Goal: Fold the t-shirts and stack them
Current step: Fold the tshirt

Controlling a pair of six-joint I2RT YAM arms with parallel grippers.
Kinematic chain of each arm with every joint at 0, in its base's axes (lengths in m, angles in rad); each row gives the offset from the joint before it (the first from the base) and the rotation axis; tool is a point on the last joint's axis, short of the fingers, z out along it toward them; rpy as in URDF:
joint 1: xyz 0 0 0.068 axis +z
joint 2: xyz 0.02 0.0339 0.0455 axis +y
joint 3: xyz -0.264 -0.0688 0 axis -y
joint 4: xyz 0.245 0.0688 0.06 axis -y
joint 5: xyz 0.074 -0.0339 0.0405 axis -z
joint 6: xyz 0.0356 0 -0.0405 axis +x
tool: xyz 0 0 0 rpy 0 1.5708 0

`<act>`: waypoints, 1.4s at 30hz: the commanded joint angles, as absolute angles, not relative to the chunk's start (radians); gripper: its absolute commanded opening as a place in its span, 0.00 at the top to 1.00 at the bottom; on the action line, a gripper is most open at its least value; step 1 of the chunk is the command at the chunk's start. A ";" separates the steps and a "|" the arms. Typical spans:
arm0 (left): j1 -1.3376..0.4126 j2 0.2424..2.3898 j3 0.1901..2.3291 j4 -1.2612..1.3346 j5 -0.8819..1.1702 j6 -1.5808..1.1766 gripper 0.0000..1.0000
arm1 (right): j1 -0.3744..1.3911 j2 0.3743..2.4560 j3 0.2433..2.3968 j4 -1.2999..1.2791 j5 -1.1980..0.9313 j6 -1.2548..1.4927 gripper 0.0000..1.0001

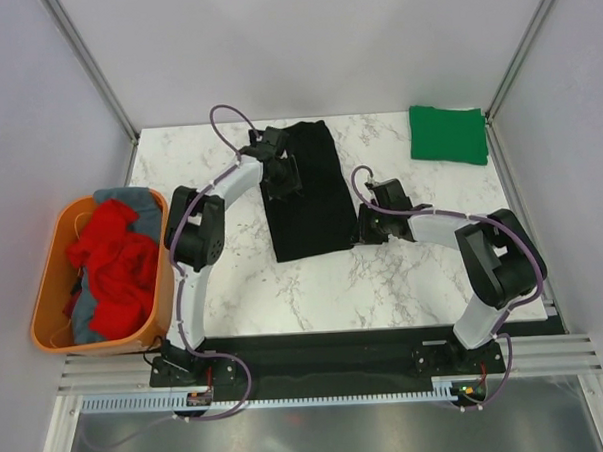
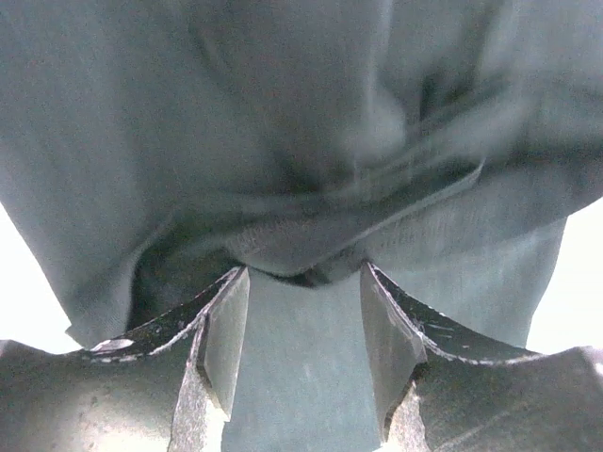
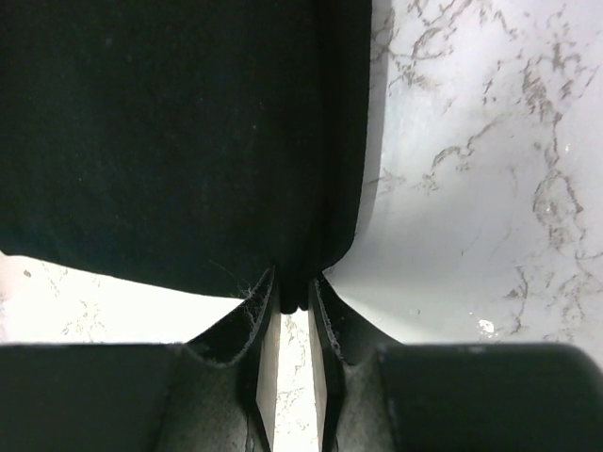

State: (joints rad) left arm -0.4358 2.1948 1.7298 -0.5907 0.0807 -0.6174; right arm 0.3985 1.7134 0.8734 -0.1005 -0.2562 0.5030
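Observation:
The black t-shirt (image 1: pixel 305 191) lies as a long folded strip on the middle of the marble table (image 1: pixel 384 282). My left gripper (image 1: pixel 279 174) sits over its left edge near the far end. In the left wrist view the left gripper (image 2: pixel 303 273) is open, its jaws wide apart, with a bunched fold of the shirt (image 2: pixel 283 113) at the fingertips (image 2: pixel 232 282). My right gripper (image 1: pixel 368 224) is at the shirt's near right edge. In the right wrist view the right gripper (image 3: pixel 294 282) is shut on the shirt's edge (image 3: pixel 170 141). The green t-shirt (image 1: pixel 448 135) lies folded at the back right.
An orange tub (image 1: pixel 44 297) stands off the table's left edge and holds the crumpled red t-shirt (image 1: pixel 118 264) on the grey t-shirt (image 1: pixel 128 199). Metal frame posts (image 1: pixel 95 70) rise at the table's back corners, with walls on both sides.

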 commanded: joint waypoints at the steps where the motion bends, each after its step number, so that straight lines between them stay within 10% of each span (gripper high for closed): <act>1: -0.381 2.282 1.935 -0.685 0.023 -0.497 0.42 | 0.405 1.730 0.808 -0.153 -0.256 0.485 0.76; 8: -0.281 2.367 2.312 -0.885 0.009 -0.456 0.41 | 0.405 1.723 0.782 -0.156 -0.261 0.479 0.78; 17: -0.366 1.863 1.628 -0.689 0.058 -0.489 0.38 | 0.406 1.689 0.781 -0.150 -0.291 0.521 0.99; 27: -0.551 1.358 0.948 -0.591 0.058 -0.742 0.38 | 0.452 1.415 0.522 -0.146 -0.325 0.667 1.00; 32: -0.658 1.148 0.645 -0.483 0.109 -0.926 0.41 | 0.489 1.177 0.437 -0.266 -0.350 0.707 0.18; 42: -0.712 1.023 0.494 -0.376 0.043 -1.026 0.40 | 0.494 0.957 0.425 -0.373 -0.256 0.733 0.10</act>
